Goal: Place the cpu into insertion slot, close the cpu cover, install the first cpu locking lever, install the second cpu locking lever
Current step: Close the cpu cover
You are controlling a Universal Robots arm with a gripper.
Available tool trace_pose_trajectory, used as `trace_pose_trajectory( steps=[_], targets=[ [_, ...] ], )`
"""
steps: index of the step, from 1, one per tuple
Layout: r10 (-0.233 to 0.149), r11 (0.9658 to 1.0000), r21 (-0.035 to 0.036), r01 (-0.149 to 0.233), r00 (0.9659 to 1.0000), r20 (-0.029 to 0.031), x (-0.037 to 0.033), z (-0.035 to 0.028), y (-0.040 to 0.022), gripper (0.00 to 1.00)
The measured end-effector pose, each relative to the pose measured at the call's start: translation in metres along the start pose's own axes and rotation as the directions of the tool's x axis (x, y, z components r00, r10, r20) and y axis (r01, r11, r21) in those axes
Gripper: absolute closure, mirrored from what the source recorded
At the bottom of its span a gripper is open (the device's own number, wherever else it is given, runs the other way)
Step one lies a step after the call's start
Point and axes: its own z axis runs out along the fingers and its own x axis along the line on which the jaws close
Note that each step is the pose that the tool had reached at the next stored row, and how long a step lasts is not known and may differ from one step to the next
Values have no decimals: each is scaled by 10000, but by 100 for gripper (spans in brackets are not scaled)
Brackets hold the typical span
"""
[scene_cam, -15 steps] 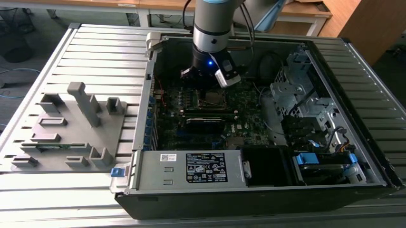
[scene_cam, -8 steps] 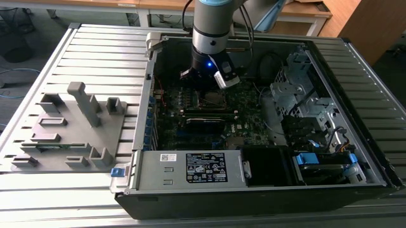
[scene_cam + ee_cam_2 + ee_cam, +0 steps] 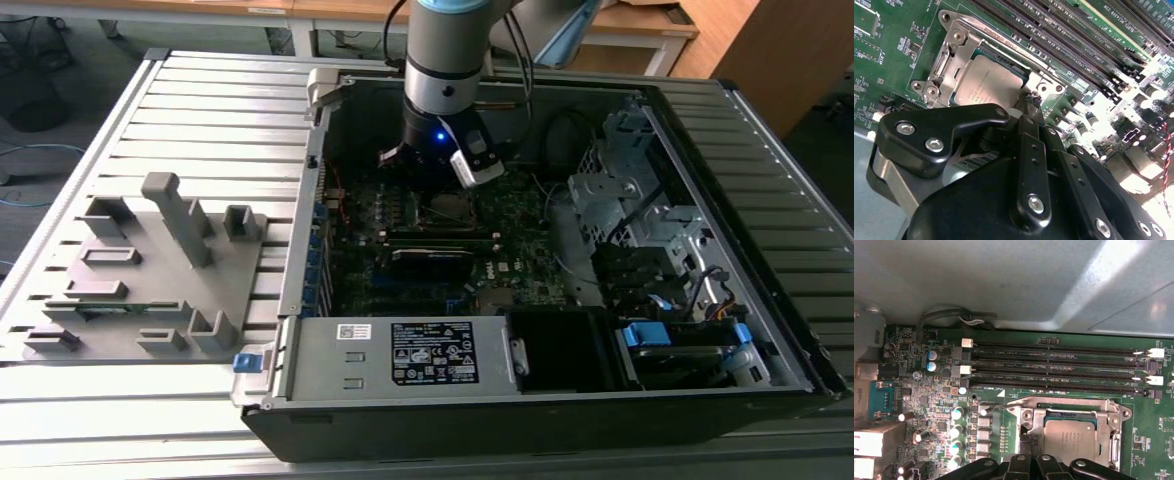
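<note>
Gripper (image 3: 1029, 101), pinched narrow and holding nothing I can see, hangs at a corner of the slot (image 3: 1026, 415), with the cpu (image 3: 988, 82) seated just beyond its tips under a cover (image 3: 946, 62) that looks shut.

Arm (image 3: 451, 50) upright, gripper (image 3: 1029, 101) downward, pinched closed.

Ext. view: I look down at an angle from high and well back into the open computer case (image 3: 534, 425), w/ the arm (image 3: 447, 60) entering from the far side. Second wrist view sits v. close, looking past the gripper (image 3: 1029, 102) onto the cpu (image 3: 990, 84); first wrist view is further off, facing the motherboard (image 3: 929, 390) and the case wall (image 3: 1004, 280) beyond. Both wrist views share cpu + memory slots (image 3: 1054, 360); ext. view shows that same insertion slot (image 3: 447, 207) small, below the arm.
</note>
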Motion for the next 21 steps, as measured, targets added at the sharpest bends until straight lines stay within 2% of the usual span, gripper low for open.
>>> trace_pose_trajectory(
  steps=[5, 6, 14, 17, 19, 21],
  targets=[
    [-1, 10000, -13, 1, 10000, 10, -1, -5, 2, 89],
    [-1, 10000, -27, 1, 10000, 20, -3, -16, 5, 89],
    [-1, 10000, -12, 1, 10000, 4, 3, -167, 4, 89],
    [0, 10000, -18, 0, 10000, 9, 2, -172, 4, 89],
    [-2, 10000, -13, 2, 10000, 67, 2, -172, 4, 89],
    [-3, 10000, -9, 4, 9998, 182, 2, -167, 4, 89]
  ],
)
